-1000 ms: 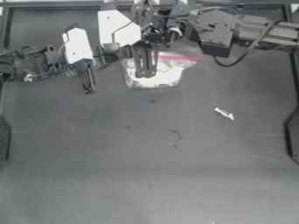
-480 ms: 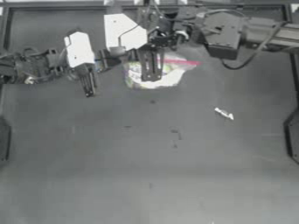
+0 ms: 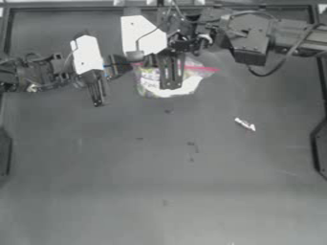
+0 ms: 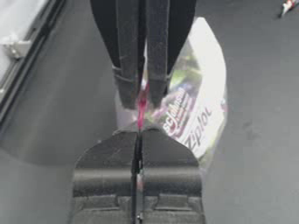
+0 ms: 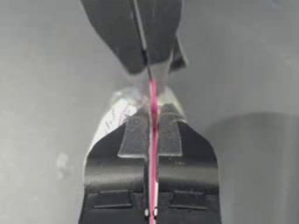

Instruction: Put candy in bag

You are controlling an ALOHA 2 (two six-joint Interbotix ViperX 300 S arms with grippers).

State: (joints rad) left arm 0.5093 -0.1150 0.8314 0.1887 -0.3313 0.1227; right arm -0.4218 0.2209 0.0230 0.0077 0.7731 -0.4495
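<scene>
Both the left end effector [image 4: 139, 131] and the right end effector [image 5: 153, 109] pinch the bag [image 3: 167, 81] at its pink strip, while the candy [image 3: 245, 124] lies apart on the surface [image 3: 159, 191].

Glossy clear plastic bag [image 3: 167, 81], matt dark table [image 3: 127, 191].

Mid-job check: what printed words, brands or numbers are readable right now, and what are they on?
"Ziploc": dark brand lettering, partly cut off, on the bag, which both the left gripper and right gripper pinch at its pink strip.
A second line of white print beside it: too blurred to read.
The candy wrapper: too small to read.
</scene>
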